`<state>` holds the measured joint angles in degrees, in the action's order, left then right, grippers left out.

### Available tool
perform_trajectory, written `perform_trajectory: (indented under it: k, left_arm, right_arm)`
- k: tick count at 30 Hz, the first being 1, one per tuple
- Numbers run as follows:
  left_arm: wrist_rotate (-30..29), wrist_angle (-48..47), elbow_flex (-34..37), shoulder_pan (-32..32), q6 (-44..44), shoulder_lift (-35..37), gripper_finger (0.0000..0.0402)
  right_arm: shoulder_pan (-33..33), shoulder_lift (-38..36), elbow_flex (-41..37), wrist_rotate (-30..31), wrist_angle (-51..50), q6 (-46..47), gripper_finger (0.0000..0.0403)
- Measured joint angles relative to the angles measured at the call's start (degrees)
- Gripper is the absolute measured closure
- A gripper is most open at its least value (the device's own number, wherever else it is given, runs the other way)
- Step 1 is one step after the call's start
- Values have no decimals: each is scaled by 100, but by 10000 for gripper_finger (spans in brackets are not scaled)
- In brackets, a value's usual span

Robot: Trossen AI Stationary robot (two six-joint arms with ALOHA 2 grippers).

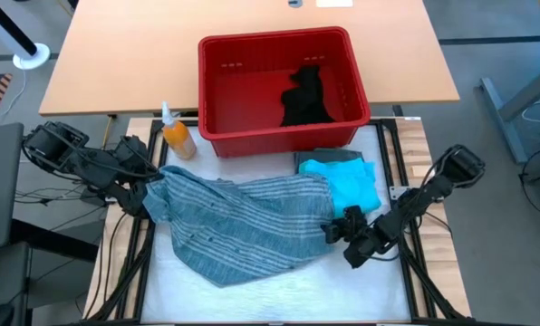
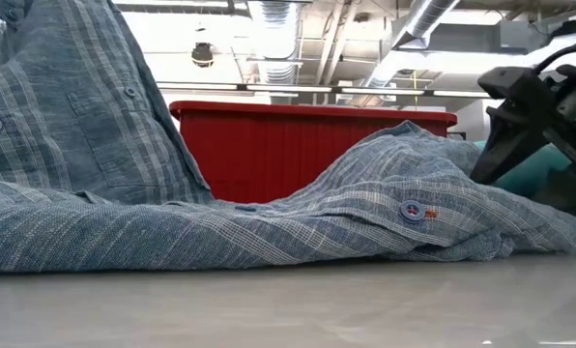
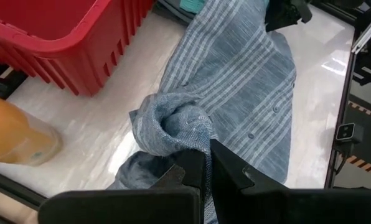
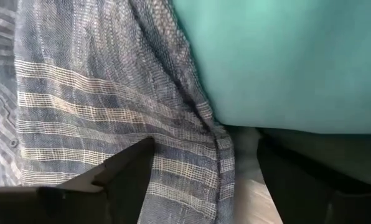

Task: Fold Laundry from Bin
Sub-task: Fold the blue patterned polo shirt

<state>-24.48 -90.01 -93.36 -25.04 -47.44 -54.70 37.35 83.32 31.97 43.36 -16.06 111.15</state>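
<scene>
Red bin (image 1: 217, 86) at the far side of the white mat (image 1: 279, 290), holding one black garment (image 1: 304, 98) against its right wall. Just in front of the bin, on its right side, a turquoise garment (image 1: 351, 186) lying on a grey-green one (image 1: 329, 157), both folded flat. Striped button shirt (image 1: 243, 222) spread across the mat in front of the bin, running from below the bin's left corner to the turquoise garment's near edge. Left gripper (image 3: 205, 177) off the bin's near-left corner, pressed together and pinching a bunched fold of the striped button shirt. Right gripper (image 4: 204, 168) in front of the bin's right end, fingers (image 4: 126, 168) spread wide, straddling the shirt's hem where it meets the turquoise garment, gripping nothing. Orange bottle (image 1: 177, 136) upright just beside the bin's near-left corner, apart from the shirt.
</scene>
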Motion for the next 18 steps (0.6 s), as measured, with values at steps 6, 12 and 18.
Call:
perform_trajectory:
  k: [6,12,18]
  left_arm:
    - [-42,-1,0,0,70,0,401]
    - [-150,-1,0,0,173,-1,401]
    - [-141,-1,0,0,117,0,401]
  right_arm:
    - [-245,351,0,35,1255,-564,95]
    - [-460,418,58,52,2108,-1441,102]
    - [-526,235,272,28,2107,-2000,105]
